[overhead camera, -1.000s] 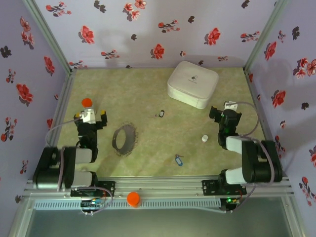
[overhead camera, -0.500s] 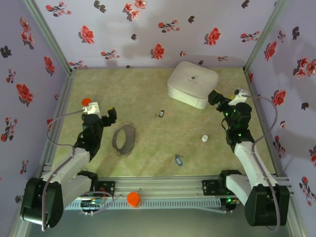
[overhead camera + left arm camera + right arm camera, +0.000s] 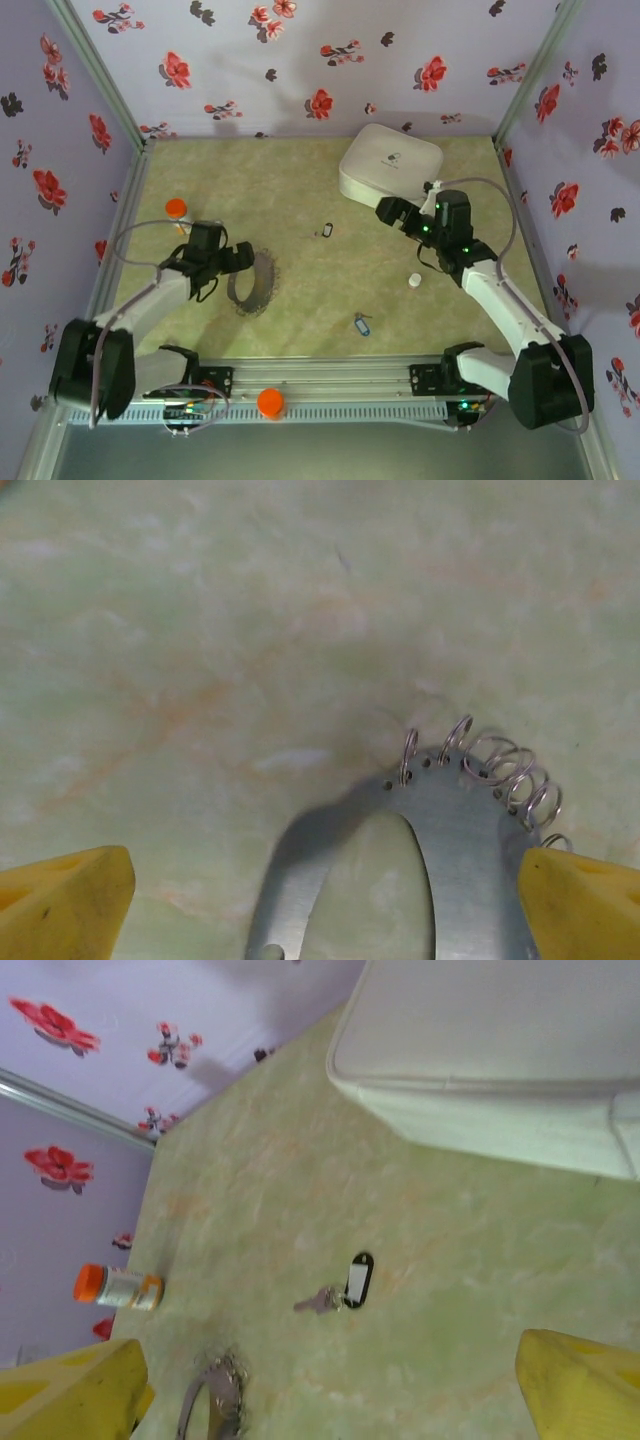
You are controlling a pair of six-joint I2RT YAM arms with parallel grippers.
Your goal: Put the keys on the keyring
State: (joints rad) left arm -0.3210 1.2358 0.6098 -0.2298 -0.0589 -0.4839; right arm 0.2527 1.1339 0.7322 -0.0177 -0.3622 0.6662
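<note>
table (image 3: 300, 190): green, marbled
keyring (image 3: 460, 830): flat, below left gripper (image 3: 240, 258), jaws wide apart
black-headed key (image 3: 352, 1280): ahead of right gripper (image 3: 392, 212), jaws wide apart
blue-headed key (image 3: 362, 324): near front edge

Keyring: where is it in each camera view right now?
Top external: keyring left of centre, at the left end effector's tips.
Left wrist: bottom, right of centre.
Right wrist: bottom edge, left of centre.
Shared landmark: orange-capped bottle, in top external and right wrist.
</note>
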